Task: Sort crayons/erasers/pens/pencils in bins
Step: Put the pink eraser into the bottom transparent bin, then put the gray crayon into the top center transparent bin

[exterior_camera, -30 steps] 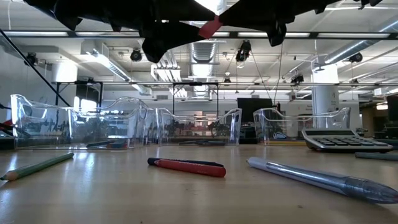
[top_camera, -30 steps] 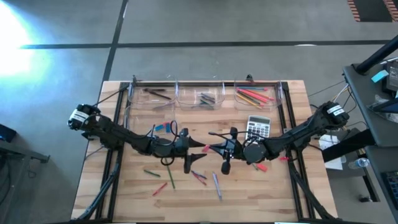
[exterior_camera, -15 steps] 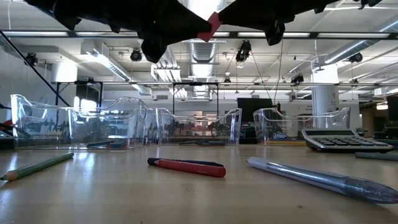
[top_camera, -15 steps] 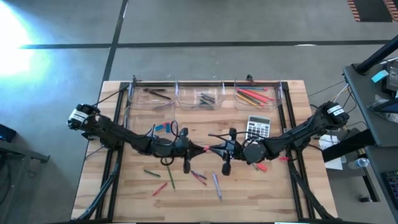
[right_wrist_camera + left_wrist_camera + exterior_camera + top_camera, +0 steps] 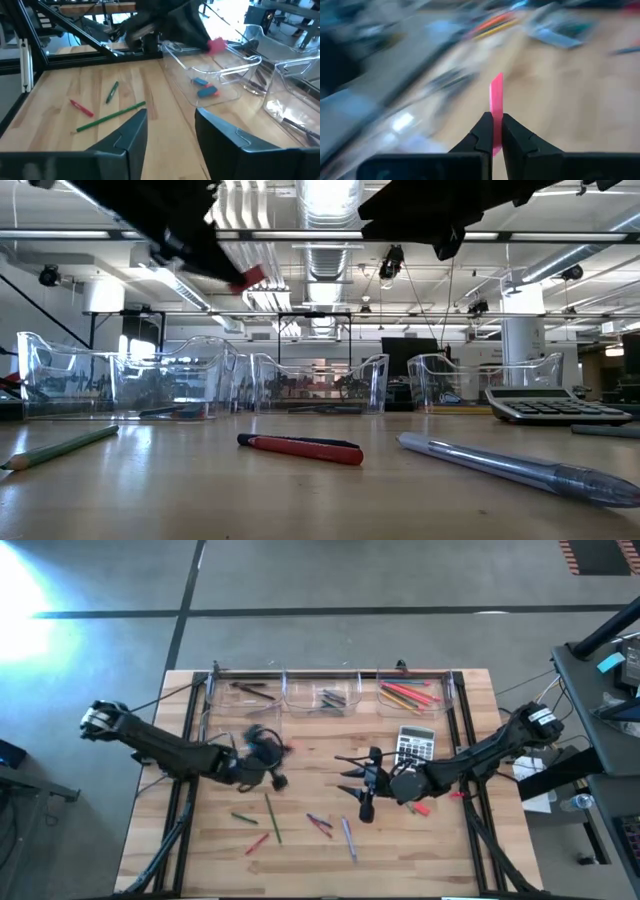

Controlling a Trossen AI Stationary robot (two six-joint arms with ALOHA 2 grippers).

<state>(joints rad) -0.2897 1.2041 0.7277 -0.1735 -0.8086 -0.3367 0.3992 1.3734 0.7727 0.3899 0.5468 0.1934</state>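
While the right gripper point(image 5: 167, 132) hung open, the left gripper point(image 5: 494, 131) pinched a pink eraser point(image 5: 496, 107), which stuck out beyond its fingertips.

The left arm reaches in from the worktop's point(image 5: 200, 860) left edge, its links stretched low toward the middle, the wrist blurred. The left gripper point(image 5: 494, 131) has its two dark fingers point(image 5: 482, 135) pressed together on a thin pink eraser point(image 5: 496, 100) that stands up between them; seen from above it sits left of the worktop's centre, and from table height it hangs well above the surface. The right arm comes in from the right edge, elbow bent, forearm pointing toward the centre. The right gripper point(image 5: 170, 127) appears to stand with its fingers parted, nothing between them, just right of centre, above the worktop.
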